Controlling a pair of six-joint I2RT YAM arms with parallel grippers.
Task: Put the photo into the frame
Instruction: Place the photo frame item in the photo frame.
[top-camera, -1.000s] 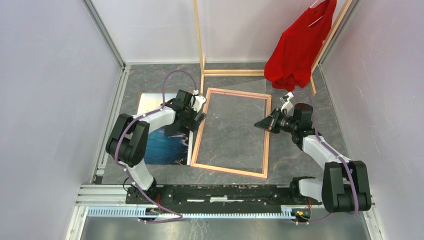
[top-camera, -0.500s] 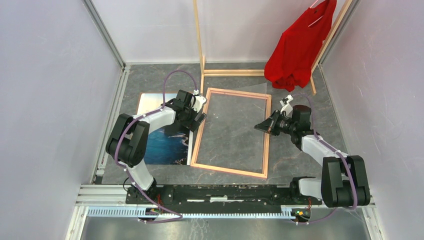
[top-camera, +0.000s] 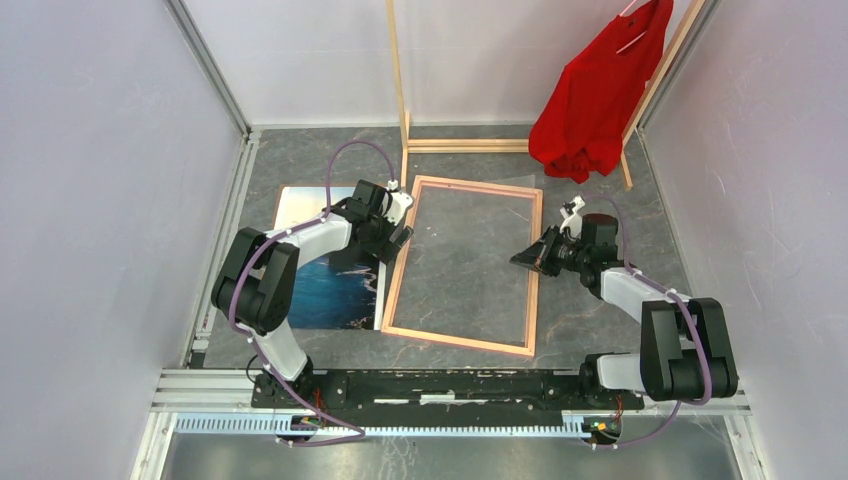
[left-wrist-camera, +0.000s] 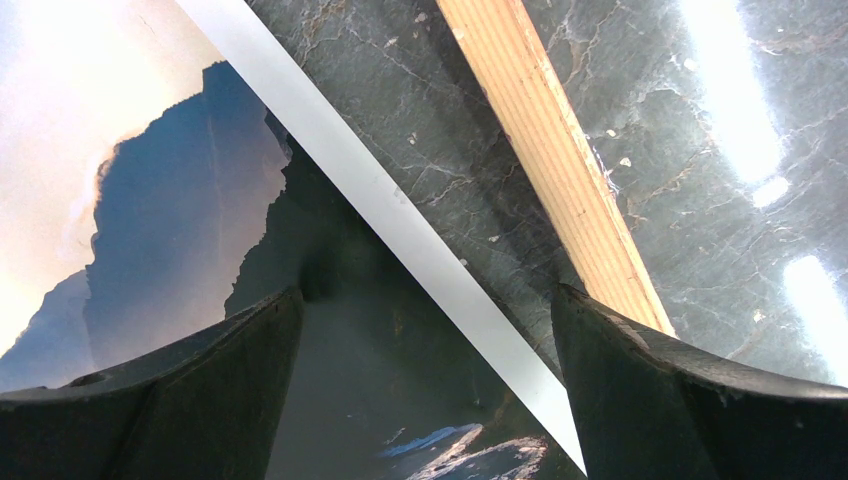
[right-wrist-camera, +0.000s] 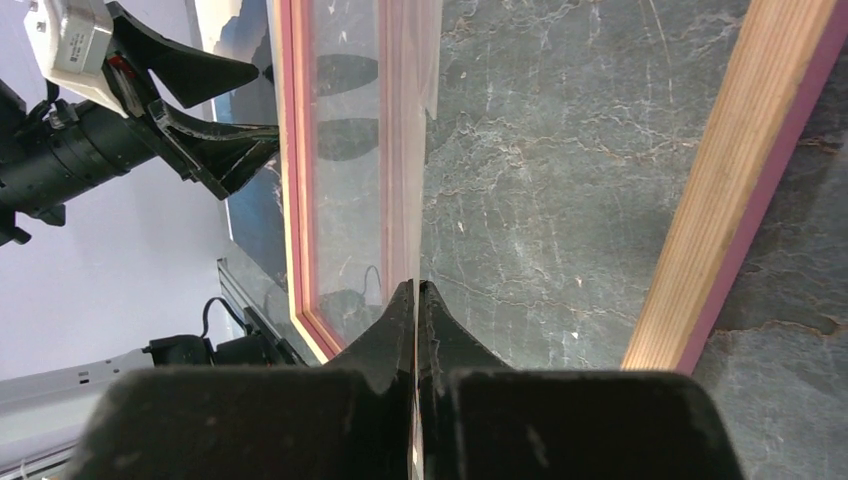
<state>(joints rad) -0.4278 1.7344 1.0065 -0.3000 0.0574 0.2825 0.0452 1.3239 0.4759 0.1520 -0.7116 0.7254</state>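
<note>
L claw is spread wide, nothing betw. its fingers, hovering low over the photo. Photo lies flat on the table right under the claw, its white border running diagonally betw. the two fingertips. The frame lies just outside one finger, wood back up, w/ a strip of table betw. it & the print.

R claw is pressed together on the edge of a thin clear sheet, prob. the glazing, tilted up ahead of it over the frame opening.

Photo looks light, thin & floppy. It's glossy, so prob. slippery, & creases easily. Flat on stone makes it hard to get under. Best hold is the white border nearest the claw: pinch shallow, slide it, don't bend. Frame looks stiff & light-ish; take it by a rail.
</note>
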